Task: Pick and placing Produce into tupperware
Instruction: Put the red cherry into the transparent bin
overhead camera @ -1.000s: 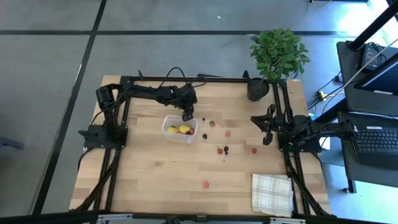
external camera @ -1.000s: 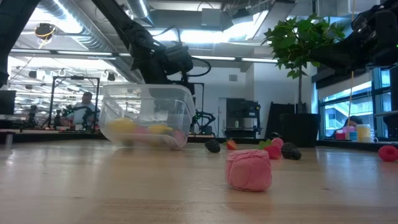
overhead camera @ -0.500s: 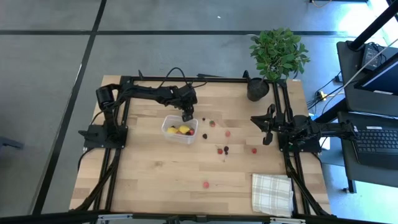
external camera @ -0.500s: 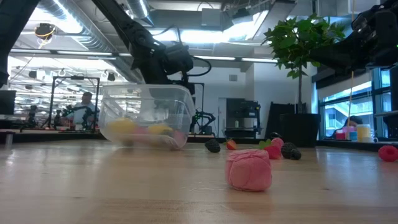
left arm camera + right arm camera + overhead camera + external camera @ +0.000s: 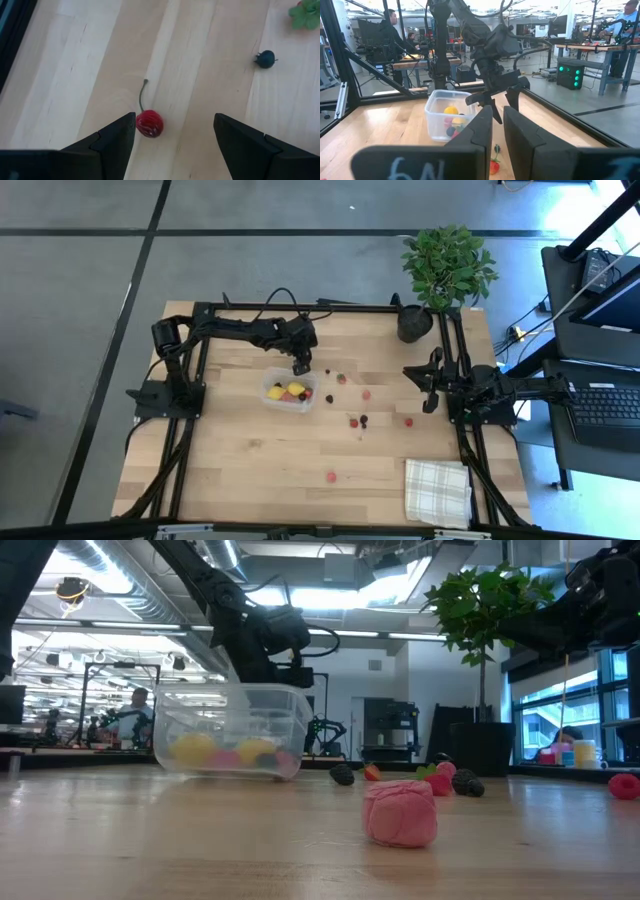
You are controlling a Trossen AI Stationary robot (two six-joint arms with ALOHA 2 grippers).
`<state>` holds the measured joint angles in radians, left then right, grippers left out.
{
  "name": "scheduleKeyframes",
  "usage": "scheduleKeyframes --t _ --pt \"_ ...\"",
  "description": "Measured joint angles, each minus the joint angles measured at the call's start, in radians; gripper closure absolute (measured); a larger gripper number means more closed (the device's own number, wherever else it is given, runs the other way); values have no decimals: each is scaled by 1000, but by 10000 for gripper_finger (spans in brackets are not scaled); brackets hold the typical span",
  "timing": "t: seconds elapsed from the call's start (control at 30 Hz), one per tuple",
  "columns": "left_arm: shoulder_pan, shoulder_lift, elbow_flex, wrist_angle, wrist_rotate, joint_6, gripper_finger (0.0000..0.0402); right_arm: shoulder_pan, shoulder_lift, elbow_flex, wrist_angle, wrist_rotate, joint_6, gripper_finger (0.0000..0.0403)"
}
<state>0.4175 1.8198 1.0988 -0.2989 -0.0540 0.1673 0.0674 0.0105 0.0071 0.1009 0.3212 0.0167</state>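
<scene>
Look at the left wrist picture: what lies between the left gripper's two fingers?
A red cherry with a thin stem lies on the bare wooden table, close to one finger of the open left gripper. Neither finger touches it.

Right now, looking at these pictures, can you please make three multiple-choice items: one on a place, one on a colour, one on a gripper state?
1. Where is the checked cloth?
A. near corner on the right arm's side
B. beside the tub
C. under the plant

2. What colour is the piece between the left gripper's fingers?
A. yellow
B. red
C. dark blue

3. How are the right gripper's fingers?
A. wide open
B. shut
C. holding a lemon

Answers: 1 A, the high view shows it there. 2 B, a red cherry lies there. 3 B, the fingers nearly meet, empty.
</scene>
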Motion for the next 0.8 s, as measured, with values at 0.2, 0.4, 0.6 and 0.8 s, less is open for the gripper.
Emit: scheduleKeyframes --t 0.2,0.4,0.6,0.8 --pt "0 -11 0 -7 0 1 140 0 0 0 0 0 0 352" --pt "0 -33 -2 -6 23 4 140 0 0 0 0 0 0 352" --pt "0 -63 -1 -9 24 61 140 0 0 0 3 0 0 352" --pt "3 -85 -1 -2 20 207 140 0 0 0 3 0 0 352"
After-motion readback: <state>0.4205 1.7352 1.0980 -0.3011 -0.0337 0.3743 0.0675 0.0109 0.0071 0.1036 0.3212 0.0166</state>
